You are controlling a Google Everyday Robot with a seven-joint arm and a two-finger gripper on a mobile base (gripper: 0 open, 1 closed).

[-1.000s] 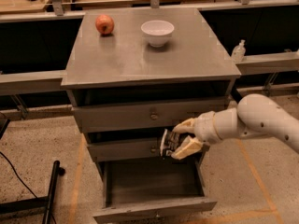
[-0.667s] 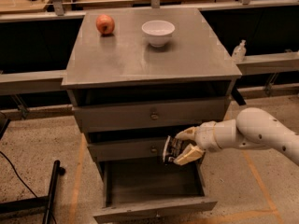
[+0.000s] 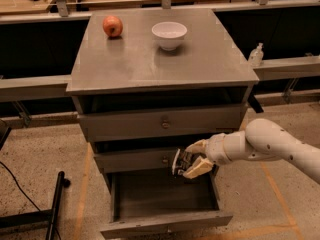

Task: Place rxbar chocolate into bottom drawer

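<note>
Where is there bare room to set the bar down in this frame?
The floor of the open bottom drawer shows bare from its left wall to below the gripper, which holds the rxbar chocolate over its back right part. The cabinet top is free across its front half; the apple and the bowl occupy the back.

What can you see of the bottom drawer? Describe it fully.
The bottom drawer is grey metal, the lowest in the cabinet, pulled out open with its flat front toward the camera. Nothing shows in its dark inside. The gripper, shut on the rxbar chocolate, hangs above its back part.
</note>
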